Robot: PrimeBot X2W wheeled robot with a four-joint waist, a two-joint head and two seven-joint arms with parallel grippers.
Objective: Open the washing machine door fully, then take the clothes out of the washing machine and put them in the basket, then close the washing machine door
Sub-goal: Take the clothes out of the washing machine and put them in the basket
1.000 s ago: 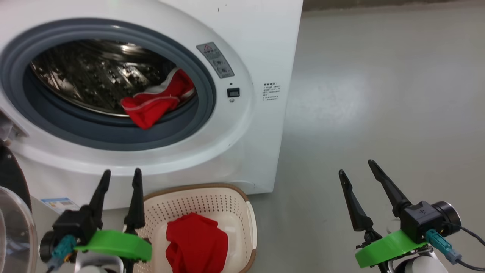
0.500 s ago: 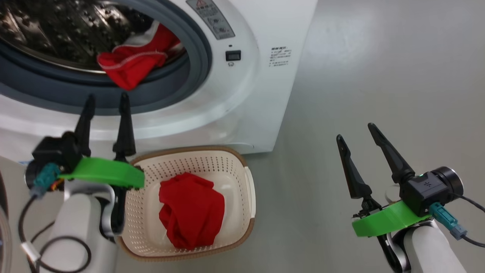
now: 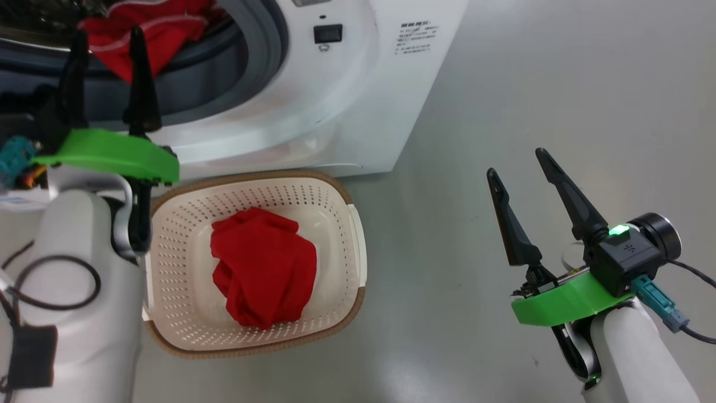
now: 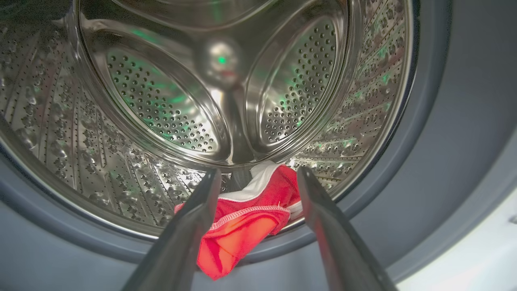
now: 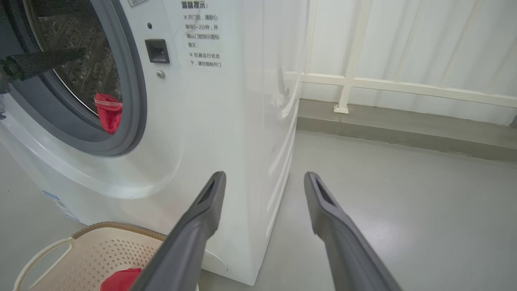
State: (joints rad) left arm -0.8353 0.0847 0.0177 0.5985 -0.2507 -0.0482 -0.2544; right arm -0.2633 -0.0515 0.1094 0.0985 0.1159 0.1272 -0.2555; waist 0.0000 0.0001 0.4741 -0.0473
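The white washing machine (image 3: pixel 347 112) stands with its round opening uncovered; the washing machine door is out of view. A red and white garment (image 4: pixel 246 226) hangs over the grey rubber ring at the drum's lower edge. My left gripper (image 3: pixel 106 33) is open just in front of that garment (image 3: pixel 151 28), not touching it; in the left wrist view the open left gripper (image 4: pixel 258 171) frames it. On the floor below sits the basket (image 3: pixel 251 178) with a crumpled red garment (image 3: pixel 263 274) inside. My right gripper (image 3: pixel 516 162) hangs open and empty over the floor to the right.
Grey floor (image 3: pixel 531 84) stretches to the right of the machine. In the right wrist view my right gripper (image 5: pixel 264 174) points at the machine's front corner (image 5: pixel 226 101), with a white railing (image 5: pixel 351 81) and a wall behind. The basket's rim (image 5: pixel 101 226) lies against the machine's base.
The head camera has tilted down, shifting the whole picture. My left gripper has moved forward to the drum's mouth. The right arm has moved too, and is a little lower.
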